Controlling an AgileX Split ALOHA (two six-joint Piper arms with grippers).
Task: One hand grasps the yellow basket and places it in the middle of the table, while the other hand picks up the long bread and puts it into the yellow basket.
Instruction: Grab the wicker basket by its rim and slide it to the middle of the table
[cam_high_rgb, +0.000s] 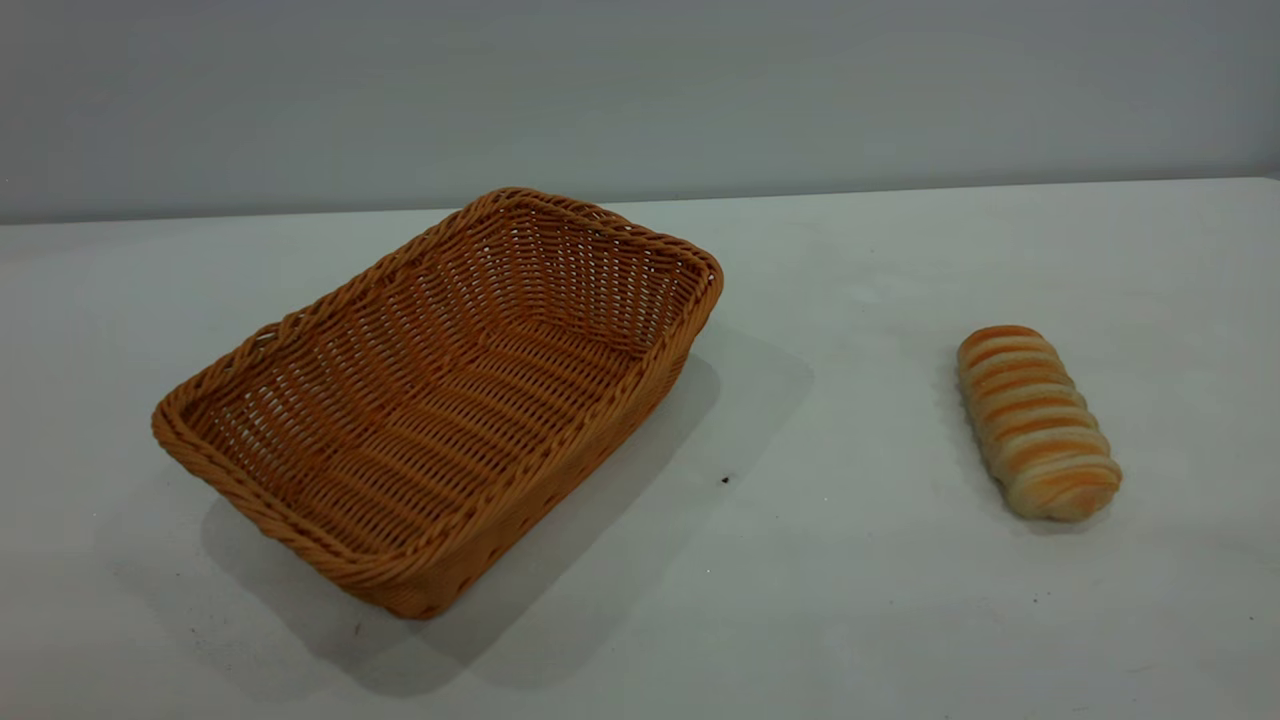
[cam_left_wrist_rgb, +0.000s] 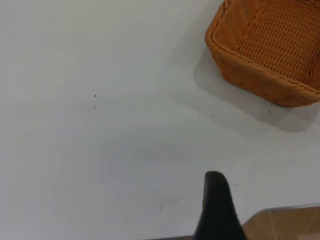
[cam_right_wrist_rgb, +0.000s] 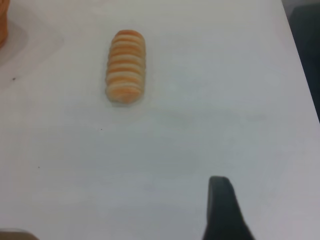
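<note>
In the exterior view, the yellow basket (cam_high_rgb: 440, 400) is seen resting empty on the white worktop (cam_high_rgb: 850, 560), toward its left side and turned at an angle, one corner aimed at the near edge. The long bread (cam_high_rgb: 1037, 421) is laid flat toward the right side, well apart from the basket, its length running roughly from far edge to near edge. No arm is shown here. In the left wrist view, one corner of the basket (cam_left_wrist_rgb: 270, 50) is caught, and only a single black finger of the left claw (cam_left_wrist_rgb: 216, 207) is visible above bare worktop, so its opening cannot be told. In the right wrist view, the bread (cam_right_wrist_rgb: 125, 67) is seen lying untouched, well apart from the one visible finger of the right claw (cam_right_wrist_rgb: 224, 210), whose opening likewise cannot be told.
</note>
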